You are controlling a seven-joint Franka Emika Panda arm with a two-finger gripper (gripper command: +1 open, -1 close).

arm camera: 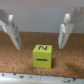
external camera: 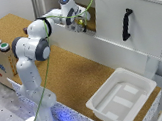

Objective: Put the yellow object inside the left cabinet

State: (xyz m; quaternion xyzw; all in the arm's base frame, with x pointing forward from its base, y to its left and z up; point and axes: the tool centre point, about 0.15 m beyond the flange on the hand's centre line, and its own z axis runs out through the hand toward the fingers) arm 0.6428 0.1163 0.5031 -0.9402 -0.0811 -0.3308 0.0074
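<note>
The arm (external camera: 31, 49) is reaching into the left cabinet (external camera: 69, 9), upper middle of the exterior view. The gripper (arm camera: 39, 32) is hanging wide open, holding nothing. The block (arm camera: 42, 55) is resting on cork beneath it, apparently delivered; only withdrawal seems left.

arm (external camera: 33, 46) outstretched, gripper (arm camera: 39, 36) jaws spread

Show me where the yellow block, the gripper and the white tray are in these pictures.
yellow block (arm camera: 42, 55), wrist view, on its front face.
gripper (arm camera: 39, 42), wrist view, midway between its open fingertips.
white tray (external camera: 145, 82), exterior view, on its rim at the view's right.
</note>
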